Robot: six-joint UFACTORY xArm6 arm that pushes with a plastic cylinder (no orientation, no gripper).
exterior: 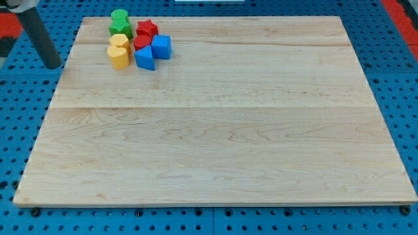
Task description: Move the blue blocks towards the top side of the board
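My tip [53, 66] is the lower end of a straight dark rod that enters from the view's top-left corner. The rod has no jaws and therefore no opening width; it holds nothing. The tip sits at the left edge of the wooden board [215, 130], just off or at the board's margin over the blue pegboard surface [26, 111]; which of the two cannot be determined. It touches no block.

All blocks form one tight cluster near the board's top-left corner, to the view's right of the tip and apart from it.

- Blue cube [161, 47]: right side of the cluster.
- Second blue block [145, 58]: just below-left of the blue cube and touching it; exact shape unclear.
- Red star [147, 29]: above-left of the blue cube.
- Second red block [142, 42]: between the red star and the lower blue block; shape unclear.
- Two green blocks [119, 22]: at the cluster's top, pressed together.
- Two yellow blocks [119, 51]: at the cluster's left, nearest the tip.

Both blue blocks lie close to the board's top side.
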